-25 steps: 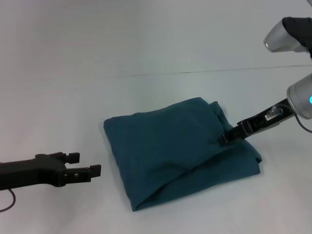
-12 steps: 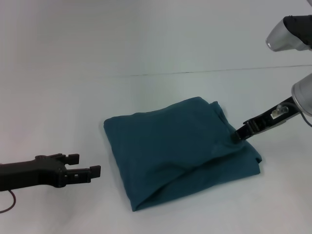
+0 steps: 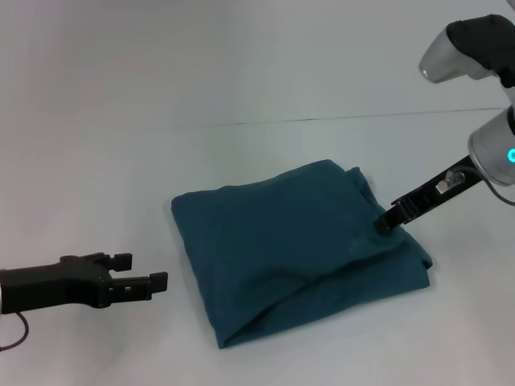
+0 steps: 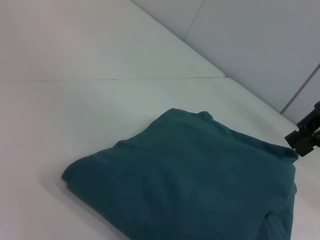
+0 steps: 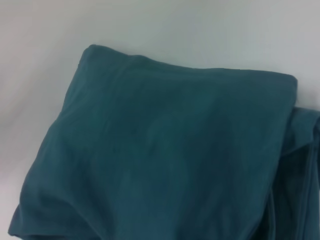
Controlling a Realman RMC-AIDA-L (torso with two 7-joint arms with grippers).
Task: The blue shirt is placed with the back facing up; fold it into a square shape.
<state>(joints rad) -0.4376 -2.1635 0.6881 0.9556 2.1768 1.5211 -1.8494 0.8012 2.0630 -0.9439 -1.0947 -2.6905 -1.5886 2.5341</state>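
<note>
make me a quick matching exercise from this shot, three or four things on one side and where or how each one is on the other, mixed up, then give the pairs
Column one:
1. blue shirt
2. left gripper
3. right gripper
4. table

Column two:
A. tip at the shirt's right-hand edge
B. white surface under everything
C. folded into a rough square, lying in the middle
D. open, off to the shirt's left, apart from it

Pairs: 1-C, 2-D, 3-A, 4-B
</note>
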